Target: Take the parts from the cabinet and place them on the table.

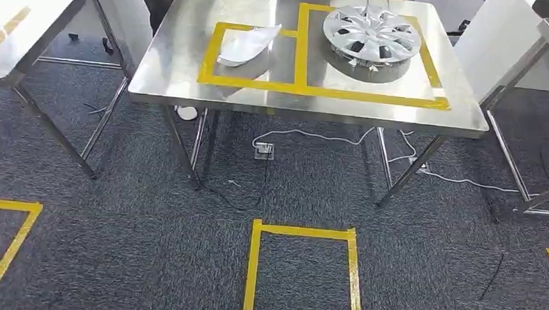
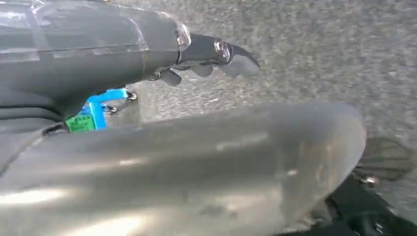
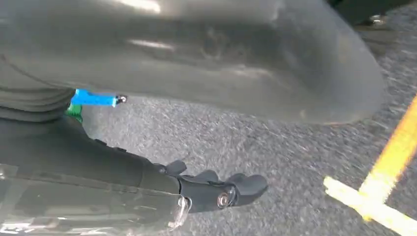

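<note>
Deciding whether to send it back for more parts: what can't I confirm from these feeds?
- Cabinet: not in the head view, which faces the table.
- Hubcap: underside hidden from the head view.
- White part: too small to identify.
- Left hand and right hand: blurred wrist views; finger spread unclear.

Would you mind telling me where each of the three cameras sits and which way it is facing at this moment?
Head view: high on the body, looking forward and down at the steel table with the hubcap and silver part, plus taped carpet.
Left wrist view: behind the hanging left hand, facing the carpet; the hand holds nothing.
Right wrist view: behind the right hand, facing carpet and yellow tape; nothing held.
Shared: both wrist views show grey carpet, as does the head view.
</note>
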Controlling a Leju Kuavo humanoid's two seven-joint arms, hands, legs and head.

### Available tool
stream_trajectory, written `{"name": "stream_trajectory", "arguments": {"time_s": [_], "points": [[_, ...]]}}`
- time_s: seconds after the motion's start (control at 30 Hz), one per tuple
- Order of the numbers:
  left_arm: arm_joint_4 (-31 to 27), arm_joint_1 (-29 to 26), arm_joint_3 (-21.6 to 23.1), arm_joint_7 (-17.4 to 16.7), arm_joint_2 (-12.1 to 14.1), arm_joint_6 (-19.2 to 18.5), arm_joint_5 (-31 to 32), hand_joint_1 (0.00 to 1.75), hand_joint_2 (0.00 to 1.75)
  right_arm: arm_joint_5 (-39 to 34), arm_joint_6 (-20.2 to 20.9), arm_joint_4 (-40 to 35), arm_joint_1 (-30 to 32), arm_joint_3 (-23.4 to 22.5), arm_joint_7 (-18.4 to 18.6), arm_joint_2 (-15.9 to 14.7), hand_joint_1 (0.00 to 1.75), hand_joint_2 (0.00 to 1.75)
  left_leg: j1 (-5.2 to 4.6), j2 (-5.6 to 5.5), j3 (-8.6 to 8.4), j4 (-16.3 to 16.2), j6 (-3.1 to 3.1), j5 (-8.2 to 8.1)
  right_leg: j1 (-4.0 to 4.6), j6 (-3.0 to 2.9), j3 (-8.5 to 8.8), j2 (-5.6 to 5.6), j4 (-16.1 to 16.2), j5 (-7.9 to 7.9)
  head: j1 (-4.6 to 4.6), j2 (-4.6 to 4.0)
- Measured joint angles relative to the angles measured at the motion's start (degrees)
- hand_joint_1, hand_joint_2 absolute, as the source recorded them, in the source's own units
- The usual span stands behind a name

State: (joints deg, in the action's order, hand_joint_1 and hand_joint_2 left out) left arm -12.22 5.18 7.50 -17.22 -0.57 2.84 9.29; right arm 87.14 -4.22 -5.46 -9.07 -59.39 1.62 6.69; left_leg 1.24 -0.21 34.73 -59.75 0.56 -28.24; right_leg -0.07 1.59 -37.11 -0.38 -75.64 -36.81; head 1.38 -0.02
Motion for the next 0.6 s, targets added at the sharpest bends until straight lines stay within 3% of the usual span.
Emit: {"name": "stream_trajectory", "arguments": {"time_s": [0.07, 0.1, 0.13, 0.17, 0.2, 0.27, 0.3, 0.33, 0.37, 0.43, 0.47, 0.5, 0.53, 0.57, 0.6], "points": [[0.0, -0.01, 0.24, -0.09, 0.13, 0.0, 0.0, 0.0, 0.0, 0.48, 0.39, 0.0, 0.03, -0.02, 0.53, 0.0, 0.0, 0.0, -0.23, 0.04, 1.46, 0.01, -0.21, 1.29, 0.1, -0.73, 5.38, 0.04, 6.35, 4.36, 0.04, 0.0], [0.0, 0.02, 0.53, -0.15, 0.17, 0.0, 0.0, 0.0, 0.0, 0.57, 0.48, 0.0, -0.06, -0.04, 0.72, -0.02, 0.0, 0.0, -0.26, 0.04, 1.87, 0.02, -0.38, 1.79, 0.24, -1.17, 8.47, 0.1, 10.79, 5.07, 0.04, 0.0], [0.0, 0.06, 0.89, -0.26, 0.2, 0.0, 0.0, 0.0, 0.0, 0.87, 0.63, -0.02, -0.26, -0.04, 1.14, -0.06, 0.0, 0.0, -0.36, 0.12, 2.17, 0.0, -0.66, 2.3, 0.55, -1.83, 12.48, 0.22, 16.86, 3.92, 0.07, 0.0], [0.0, 0.06, 0.98, -0.26, 0.22, 0.0, 0.0, 0.0, 0.0, 0.99, 0.68, -0.02, -0.44, -0.04, 1.18, -0.11, 0.0, 0.0, -0.41, 0.26, 2.35, 0.01, -1.0, 2.8, 0.66, -2.05, 13.94, 0.3, 20.01, 3.07, 0.05, 0.0], [0.0, 0.05, 1.03, -0.28, 0.24, 0.0, 0.0, 0.0, 0.0, 1.01, 0.74, -0.02, -0.56, -0.07, 1.24, -0.11, 0.0, 0.0, -0.3, 0.43, 2.45, 0.16, -1.24, 3.34, 0.74, -1.99, 13.83, 0.35, 20.35, 2.91, -0.02, 0.0], [0.0, 0.02, 1.38, -0.63, 0.28, -0.09, -0.04, 0.0, 0.0, 1.05, 0.79, -0.02, -0.45, -0.13, 1.79, -0.35, 0.0, 0.0, -0.06, 0.72, 2.24, 1.12, -2.14, 4.73, 1.08, -2.46, 13.24, 0.47, 20.38, 3.9, -0.02, 0.0], [0.0, -0.07, 1.46, -0.7, 0.37, -0.09, -0.2, 0.0, 0.0, 1.07, 0.79, -0.02, -0.35, -0.15, 2.14, -0.37, 0.0, 0.0, -0.01, 0.71, 2.43, 1.01, -2.39, 4.7, 0.47, -2.81, 13.12, 0.31, 21.59, 5.08, -0.04, 0.0], [0.0, -0.12, 1.68, -0.59, 0.52, -0.09, -0.31, 0.0, 0.0, 1.12, 0.74, -0.02, -0.31, -0.17, 2.34, -0.42, 0.0, 0.0, -0.09, 0.51, 3.01, 0.02, -2.57, 2.24, 0.63, -3.06, 12.51, 0.16, 21.84, 5.87, -0.07, 0.0], [0.0, -0.08, 2.01, -0.37, 0.52, -0.09, -0.44, 0.0, 0.0, 1.11, 0.59, -0.04, -0.32, -0.22, 2.4, -0.57, 0.0, 0.0, -0.13, 0.27, 3.91, -2.56, -2.52, -1.37, 0.66, -3.42, 11.74, 0.13, 21.84, 6.48, -0.35, 0.0], [0.0, -0.1, 2.45, -0.09, 0.48, -0.07, -0.81, 0.0, 0.0, 1.05, 0.57, -0.09, -0.29, -0.28, 2.4, -0.77, 0.0, 0.0, -0.19, 0.16, 5.66, -10.19, -2.71, -7.11, 0.89, -3.63, 10.19, 0.04, 21.77, 7.68, -0.63, 0.0], [0.0, -0.1, 2.62, -0.07, 0.46, -0.09, -0.9, 0.0, 0.0, 1.03, 0.55, -0.09, -0.24, -0.37, 2.4, -0.83, 0.0, 0.0, -0.25, 0.15, 6.23, -13.56, -2.82, -7.38, 1.02, -3.64, 9.37, -0.07, 21.65, 8.25, -0.63, 0.0], [0.0, -0.12, 2.8, -0.09, 0.46, -0.22, -0.96, 0.0, 0.0, 0.98, 0.41, -0.07, -0.2, -0.53, 2.4, -0.85, 0.0, 0.0, -0.25, 0.16, 6.05, -15.09, -2.82, -5.6, 1.11, -3.63, 8.53, -0.14, 21.44, 8.72, -0.63, 0.0], [0.0, -0.14, 2.93, -0.2, 0.42, -0.44, -1.01, 0.0, 0.0, 0.96, 0.2, -0.09, -0.16, -0.61, 2.53, -0.9, 0.0, 0.0, -0.25, 0.18, 4.79, -14.35, -2.75, -3.11, 1.19, -3.58, 7.72, -0.21, 21.13, 9.12, -0.63, 0.0], [0.0, -0.15, 3.15, -0.26, 0.39, -0.52, -1.05, 0.0, 0.0, 0.92, 0.0, -0.07, -0.15, -0.66, 2.62, -0.94, 0.0, 0.0, -0.25, 0.19, 2.61, -11.79, -2.56, -1.15, 1.22, -3.44, 6.93, -0.21, 20.7, 9.37, -0.66, 0.0], [0.0, -0.13, 3.6, -0.28, 0.37, -0.72, -1.05, 0.0, 0.0, 0.87, -0.3, -0.09, -0.17, -0.74, 2.88, -0.98, 0.0, 0.0, -0.27, 0.2, -0.48, -7.83, -2.26, -0.44, 1.24, -3.27, 6.35, -0.18, 20.25, 9.54, -0.68, 0.0]]}}
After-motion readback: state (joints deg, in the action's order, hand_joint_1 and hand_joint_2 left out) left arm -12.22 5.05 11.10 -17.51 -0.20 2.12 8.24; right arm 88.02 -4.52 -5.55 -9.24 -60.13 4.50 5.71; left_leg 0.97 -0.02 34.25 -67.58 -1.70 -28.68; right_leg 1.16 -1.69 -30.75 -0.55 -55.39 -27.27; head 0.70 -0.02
